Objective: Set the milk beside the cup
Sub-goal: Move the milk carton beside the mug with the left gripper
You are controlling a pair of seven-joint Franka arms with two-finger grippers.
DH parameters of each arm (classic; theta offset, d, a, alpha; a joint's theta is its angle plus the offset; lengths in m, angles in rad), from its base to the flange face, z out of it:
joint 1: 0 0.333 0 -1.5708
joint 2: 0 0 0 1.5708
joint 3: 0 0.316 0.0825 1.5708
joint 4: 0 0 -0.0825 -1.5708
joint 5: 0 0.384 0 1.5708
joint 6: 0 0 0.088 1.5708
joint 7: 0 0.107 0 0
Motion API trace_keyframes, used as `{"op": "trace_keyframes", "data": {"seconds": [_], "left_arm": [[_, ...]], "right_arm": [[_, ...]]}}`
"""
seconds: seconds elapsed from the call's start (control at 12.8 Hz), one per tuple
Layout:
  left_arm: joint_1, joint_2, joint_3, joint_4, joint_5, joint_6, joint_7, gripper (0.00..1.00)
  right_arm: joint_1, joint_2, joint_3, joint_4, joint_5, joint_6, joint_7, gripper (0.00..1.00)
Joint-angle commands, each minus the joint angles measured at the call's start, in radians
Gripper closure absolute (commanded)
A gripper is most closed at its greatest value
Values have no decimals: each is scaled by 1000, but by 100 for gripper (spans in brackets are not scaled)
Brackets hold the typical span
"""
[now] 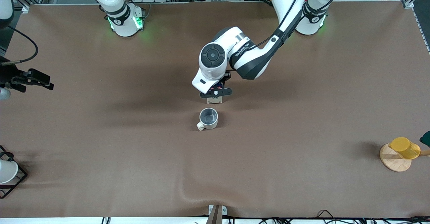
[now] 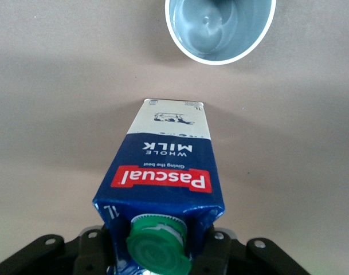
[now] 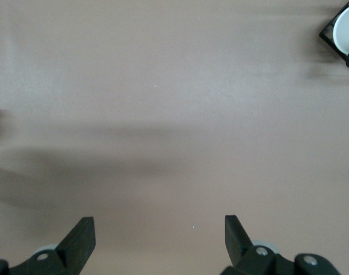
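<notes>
Left hand (image 1: 215, 92): I see it clamped on the milk (image 2: 165, 172) at the cap end.
Milk: held tilted just above the bench (image 1: 302, 133), just beside the cup (image 1: 208, 118), farther from the front camera.
Right hand (image 3: 160, 240): spread open, moving over bare bench at its own end.

There is one milk carton (image 2: 163, 172), and four cups (image 1: 208, 118) (one beige, one yellow (image 1: 404, 147), one white (image 1: 6, 171), one dark green).

Milk (image 1: 215, 99) in the left hand (image 1: 216, 92) hangs just above mid-desk, just beside the cup (image 1: 208, 118), narrow gap between them. Open desk (image 1: 100, 133) all round both. Yellow cup stand (image 1: 396, 157) and wire rack (image 1: 10, 180) crowd the end edges. Right hand (image 3: 160, 238) spread over bare desk.
</notes>
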Motion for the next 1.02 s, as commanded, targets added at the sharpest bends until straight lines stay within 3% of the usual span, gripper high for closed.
{"op": "trace_keyframes", "data": {"seconds": [0.0, 0.94], "left_arm": [[-12, 23, 16, 30, 22, -11, 16, 46], [-9, 20, 30, 33, 21, 28, 27, 46]], "right_arm": [[-8, -16, 9, 34, -6, -91, 26, 0], [-8, -22, 8, 133, -15, -172, 99, 0]]}}
